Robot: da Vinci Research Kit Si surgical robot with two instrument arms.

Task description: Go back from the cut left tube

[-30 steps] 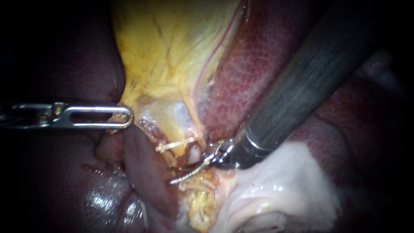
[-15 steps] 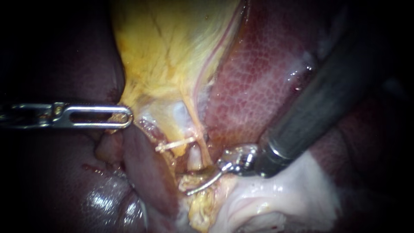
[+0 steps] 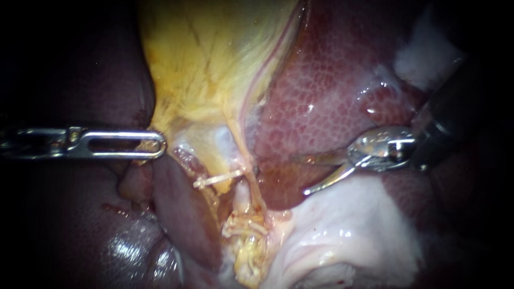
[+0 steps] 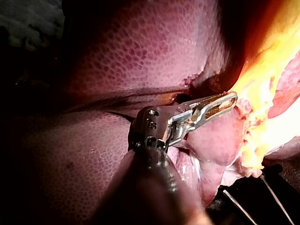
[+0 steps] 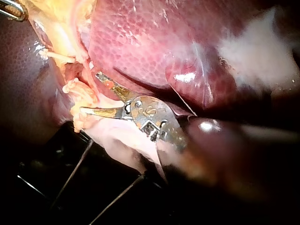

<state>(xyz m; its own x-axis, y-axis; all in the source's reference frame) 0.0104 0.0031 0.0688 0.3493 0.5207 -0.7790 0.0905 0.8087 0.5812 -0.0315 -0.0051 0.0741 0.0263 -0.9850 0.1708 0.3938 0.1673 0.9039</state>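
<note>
— Where's the right instrument?
— Its hand is spread open, grasping nothing, over the liver, well apart from the cut left tube.
— And the left instrument?
— Hand clenched on the gallbladder edge, across the tube from the right one. A clip lies across the tube.
</note>
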